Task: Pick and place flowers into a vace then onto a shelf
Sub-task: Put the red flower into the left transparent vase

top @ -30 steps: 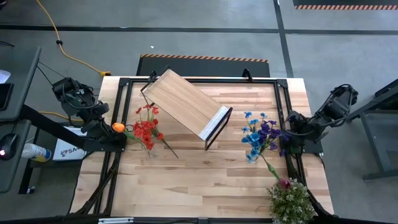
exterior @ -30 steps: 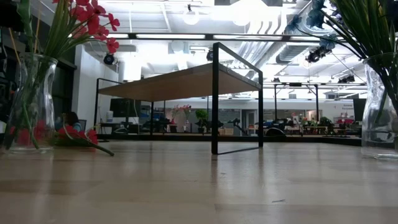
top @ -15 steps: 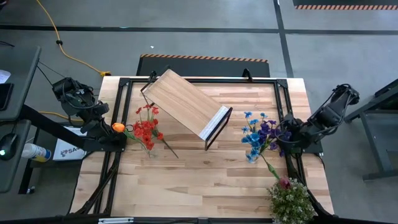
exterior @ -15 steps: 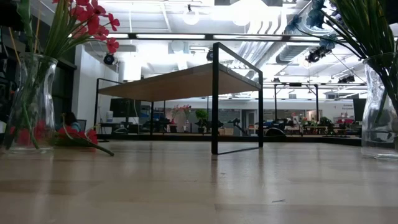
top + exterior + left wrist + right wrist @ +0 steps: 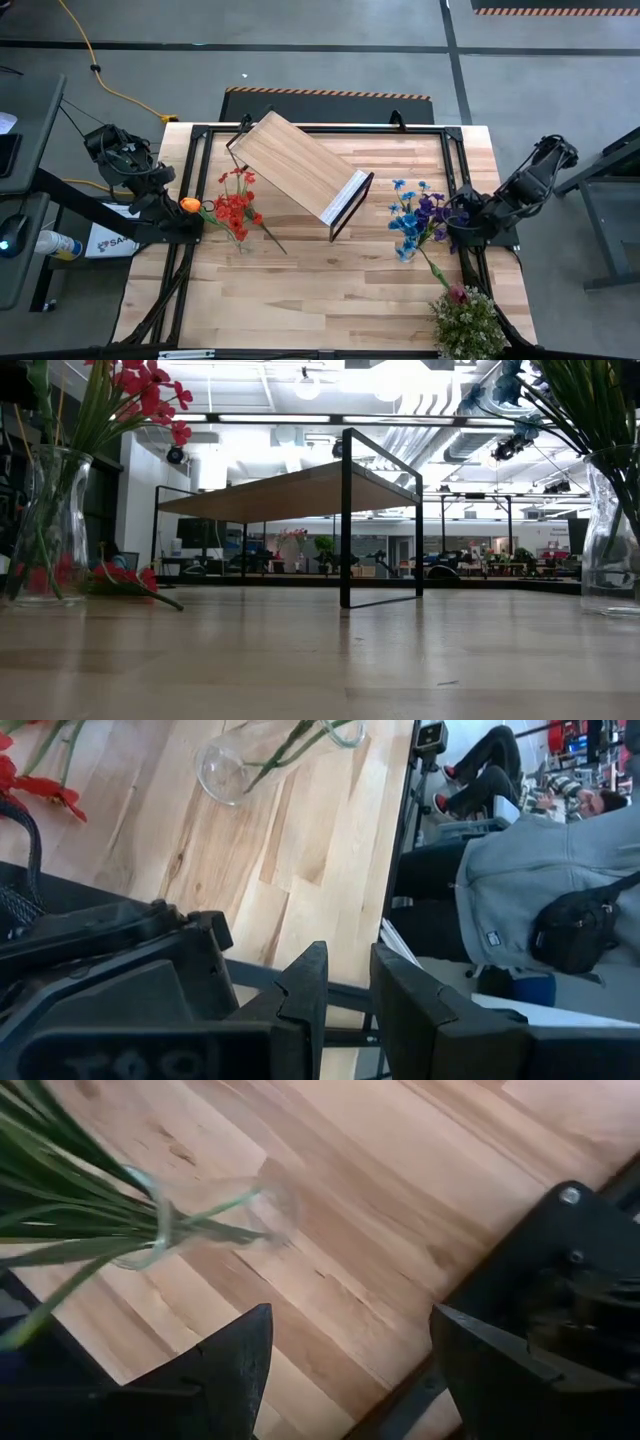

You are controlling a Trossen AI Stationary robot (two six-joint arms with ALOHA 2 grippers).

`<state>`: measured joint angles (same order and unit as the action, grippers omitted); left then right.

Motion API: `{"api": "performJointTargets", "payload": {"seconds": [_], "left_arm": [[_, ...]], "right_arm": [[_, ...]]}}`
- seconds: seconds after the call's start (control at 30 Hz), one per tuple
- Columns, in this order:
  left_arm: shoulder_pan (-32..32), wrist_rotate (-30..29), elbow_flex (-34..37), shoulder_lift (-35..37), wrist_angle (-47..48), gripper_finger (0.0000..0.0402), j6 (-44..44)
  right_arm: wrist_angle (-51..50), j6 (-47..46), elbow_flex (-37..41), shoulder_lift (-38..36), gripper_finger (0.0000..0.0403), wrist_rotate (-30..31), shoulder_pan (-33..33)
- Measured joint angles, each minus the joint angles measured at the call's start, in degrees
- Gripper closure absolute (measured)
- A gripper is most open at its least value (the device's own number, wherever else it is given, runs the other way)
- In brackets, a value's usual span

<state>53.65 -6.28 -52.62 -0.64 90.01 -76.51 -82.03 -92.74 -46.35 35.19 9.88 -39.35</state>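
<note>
The shelf (image 5: 300, 170) stands slantwise on its black legs at the table's far middle; it also shows in the low view (image 5: 290, 490). Red sprays (image 5: 235, 205) stand in a glass vase (image 5: 45, 530) at the left, the orange tulip (image 5: 190, 205) beside them. One red spray (image 5: 130, 578) lies on the table. Blue and purple blooms (image 5: 418, 218) stand in a second glass vase (image 5: 205, 1220) at the right. The dark pink rose (image 5: 457, 293) lies near the near right corner. My right gripper (image 5: 345, 1365) is open, just right of that vase. My left gripper (image 5: 350, 990) waits partly open at the left edge.
A bushy green plant (image 5: 467, 325) with tiny whitish blossoms stands at the near right corner. A black frame (image 5: 320, 130) runs around the table's edges. A person in a grey top (image 5: 540, 870) sits beyond the table's near side. Bare wood lies across the near middle.
My right gripper has moved a little. The flowers, vases and shelf have stayed where they were.
</note>
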Motion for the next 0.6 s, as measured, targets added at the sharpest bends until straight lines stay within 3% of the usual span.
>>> {"api": "performJointTargets", "payload": {"seconds": [0.27,0.6], "left_arm": [[0.0,3.22,0.0,0.0,0.01,0.0289,-1.8],[0.0,5.86,0.02,0.0,-2.02,0.0289,-8.24]], "right_arm": [[0.21,-2.56,-1.53,-4.67,0.0142,-2.8,0.0],[-7.85,-5.88,-14.17,-5.3,0.0142,-0.16,1.91]]}}
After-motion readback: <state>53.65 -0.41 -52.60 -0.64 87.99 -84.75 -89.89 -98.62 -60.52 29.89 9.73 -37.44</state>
